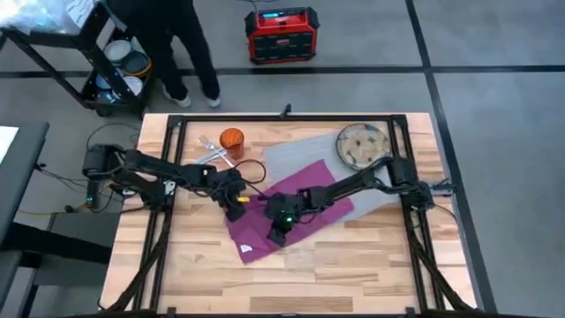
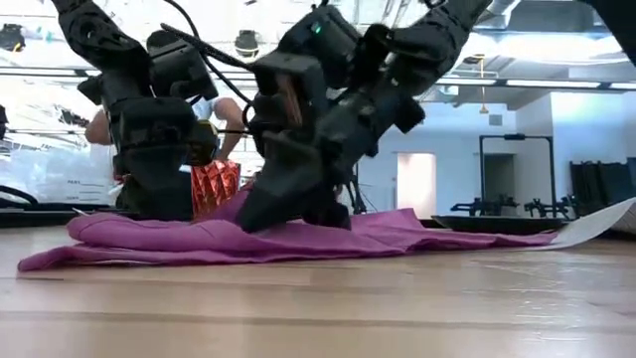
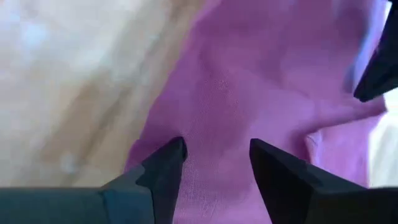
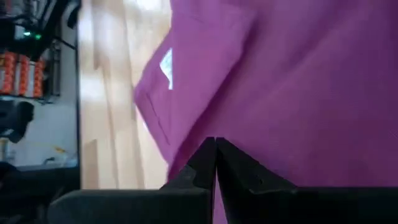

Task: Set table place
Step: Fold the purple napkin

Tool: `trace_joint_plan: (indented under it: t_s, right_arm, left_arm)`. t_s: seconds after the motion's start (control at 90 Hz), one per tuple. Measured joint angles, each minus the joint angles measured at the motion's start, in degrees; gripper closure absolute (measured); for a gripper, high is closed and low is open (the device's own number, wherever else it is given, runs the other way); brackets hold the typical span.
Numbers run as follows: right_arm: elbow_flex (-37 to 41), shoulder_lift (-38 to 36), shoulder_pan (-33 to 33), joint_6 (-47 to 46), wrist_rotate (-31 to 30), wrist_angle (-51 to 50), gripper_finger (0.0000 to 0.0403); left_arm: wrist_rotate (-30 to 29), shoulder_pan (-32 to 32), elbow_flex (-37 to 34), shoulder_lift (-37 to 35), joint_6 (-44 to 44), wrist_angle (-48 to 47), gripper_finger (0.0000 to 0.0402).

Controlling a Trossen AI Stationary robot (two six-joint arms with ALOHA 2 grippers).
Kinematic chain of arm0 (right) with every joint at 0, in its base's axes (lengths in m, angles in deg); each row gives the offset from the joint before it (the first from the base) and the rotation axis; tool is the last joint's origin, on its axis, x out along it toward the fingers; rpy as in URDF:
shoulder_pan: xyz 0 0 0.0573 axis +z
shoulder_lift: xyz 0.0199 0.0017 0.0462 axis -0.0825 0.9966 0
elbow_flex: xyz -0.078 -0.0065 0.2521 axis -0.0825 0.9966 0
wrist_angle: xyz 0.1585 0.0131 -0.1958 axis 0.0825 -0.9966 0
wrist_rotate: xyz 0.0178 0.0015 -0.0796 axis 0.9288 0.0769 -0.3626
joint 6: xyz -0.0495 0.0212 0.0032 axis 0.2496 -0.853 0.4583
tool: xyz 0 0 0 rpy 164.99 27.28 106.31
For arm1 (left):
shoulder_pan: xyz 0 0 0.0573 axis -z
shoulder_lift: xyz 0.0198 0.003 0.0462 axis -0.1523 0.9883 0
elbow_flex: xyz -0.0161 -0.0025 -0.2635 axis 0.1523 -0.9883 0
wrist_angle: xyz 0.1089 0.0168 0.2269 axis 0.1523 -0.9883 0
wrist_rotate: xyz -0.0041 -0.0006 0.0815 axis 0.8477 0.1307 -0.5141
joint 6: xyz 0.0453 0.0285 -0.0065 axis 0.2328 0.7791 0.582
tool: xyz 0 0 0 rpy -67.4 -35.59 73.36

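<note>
The magenta napkin lies rumpled on the table, its far part over the grey mat. The beige plate sits on the mat's far right corner. The orange cup and steel cutlery are at the far left. My left gripper is open, low over the napkin's left edge. My right gripper is shut, its tips down on the napkin near its near corner, which bears a white tag. My left gripper stands with one finger on each side of a patch of cloth near the napkin's left edge, coming from above; I cannot tell whether it touches. My right gripper sets its shut fingertips on the napkin's top, slanting down from the right. Whether cloth is caught between them does not show. The napkin lies on the table.
A black cable loops in the air beside my left gripper. Bare wood lies along the near edge. Beyond the far edge are a person, a cart and a red box.
</note>
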State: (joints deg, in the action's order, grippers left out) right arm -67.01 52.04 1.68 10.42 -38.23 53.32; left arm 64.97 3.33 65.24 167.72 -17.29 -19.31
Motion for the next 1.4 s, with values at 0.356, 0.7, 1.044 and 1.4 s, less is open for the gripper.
trace_joint_plan:
  t_s: [0.356, 0.7, 1.044, 1.4]
  right_arm:
    - [-3.6, 2.0, 3.4, 4.8, 11.9, 2.9, 0.0403]
    - [-3.5, -0.9, 8.2, 8.2, 2.9, -2.1, 0.0403]
    - [-3.6, -1.0, 3.4, 3.1, -14.5, -13.3, 0.0403]
    - [-3.5, -14.1, 6.2, 14.4, -14.1, -20.6, 0.0403]
  left_arm:
    - [2.7, 0.0, 0.0, 0.0, -0.2, 0.8, 0.0229]
    - [2.2, 0.5, 0.4, 0.0, -1.7, 0.8, 0.0229]
    - [-16.3, 13.8, 6.6, 0.6, 1.6, -1.0, 0.034]
    - [-19.5, 15.6, 7.1, 0.5, -3.4, -1.7, 0.0401]
